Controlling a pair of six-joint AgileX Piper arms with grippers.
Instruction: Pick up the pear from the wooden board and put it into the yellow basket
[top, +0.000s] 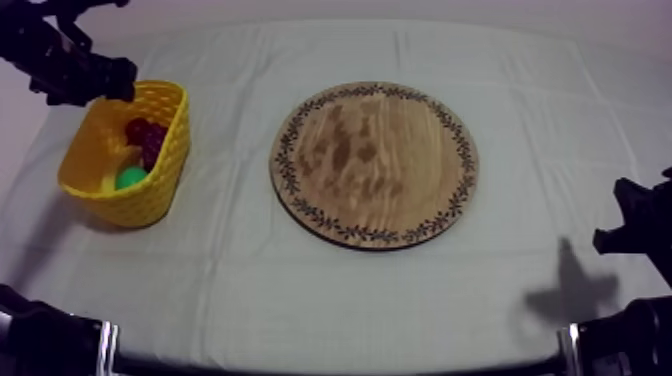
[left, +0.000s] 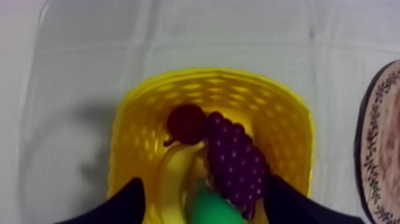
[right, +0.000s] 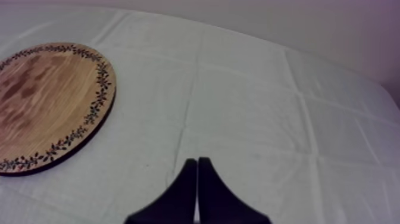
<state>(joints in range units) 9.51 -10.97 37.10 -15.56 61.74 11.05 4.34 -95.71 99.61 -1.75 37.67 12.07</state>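
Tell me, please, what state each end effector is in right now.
Left end effector: open, over the yellow basket.
Right end effector: shut on nothing.

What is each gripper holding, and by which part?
Nothing: the left gripper hangs open over the basket, pear inside; the right gripper is shut empty.

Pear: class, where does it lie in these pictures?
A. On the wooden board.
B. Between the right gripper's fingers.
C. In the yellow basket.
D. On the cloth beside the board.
C: the green pear lies in the yellow basket beside the bunch of grapes, and the wooden board is bare.
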